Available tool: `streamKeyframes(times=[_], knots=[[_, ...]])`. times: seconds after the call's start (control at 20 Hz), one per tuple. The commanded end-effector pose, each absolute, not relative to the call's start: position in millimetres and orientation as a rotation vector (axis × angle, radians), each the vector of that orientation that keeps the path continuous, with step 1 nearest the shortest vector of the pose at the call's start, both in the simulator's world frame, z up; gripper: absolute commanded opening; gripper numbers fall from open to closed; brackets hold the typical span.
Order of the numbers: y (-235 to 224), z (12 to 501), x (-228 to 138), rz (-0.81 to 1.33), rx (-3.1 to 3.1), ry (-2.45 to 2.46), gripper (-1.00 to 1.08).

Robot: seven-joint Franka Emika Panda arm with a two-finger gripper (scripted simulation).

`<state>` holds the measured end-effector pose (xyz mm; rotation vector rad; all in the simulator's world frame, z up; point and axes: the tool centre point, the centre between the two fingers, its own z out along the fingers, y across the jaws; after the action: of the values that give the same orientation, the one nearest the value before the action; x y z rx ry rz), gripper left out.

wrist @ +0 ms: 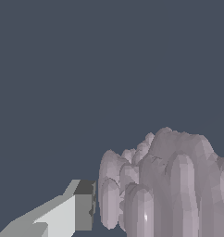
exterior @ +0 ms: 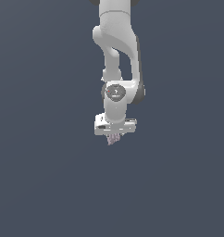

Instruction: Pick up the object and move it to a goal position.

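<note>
Tabletop (exterior: 40,185): a flat dark blue-grey surface filled both views; no goal marker showed on it anywhere.

Arm (exterior: 117,51): the white arm reached down from the top of the exterior view, its wrist pointing straight down over the tabletop.

Jaws (exterior: 115,137): they hung under the wrist block, mostly hidden by it in the exterior view. In the wrist view one grey finger (wrist: 82,206) stood just beside the object; the other finger was out of the picture. The jaws looked closed around the object, though contact on both sides could not be confirmed.

Object (exterior: 114,138): a small pale pinkish-mauve lump with a ridged, knobbly surface (wrist: 169,185), sitting directly beneath the arm's wrist, between the jaws and narrower than them. Whether it rested on the tabletop or was lifted off it could not be told.

Progress: the reach seemed done and the grasp seemed made or nearly so. Lifting clear and carrying the object to the goal appeared left to do.
</note>
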<state>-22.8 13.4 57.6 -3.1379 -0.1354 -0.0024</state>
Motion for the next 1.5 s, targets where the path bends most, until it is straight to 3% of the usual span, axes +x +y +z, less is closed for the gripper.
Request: streamKeyframes(times=[0.0,0.5,1.45], knots=[[15,63,-22,-0.004,-3.138,-0.136,-1.0],[36,125,-18,-0.003,-3.138,-0.135,-1.0],[104,325,-1,-0.002,-3.14,-0.133,-1.0]])
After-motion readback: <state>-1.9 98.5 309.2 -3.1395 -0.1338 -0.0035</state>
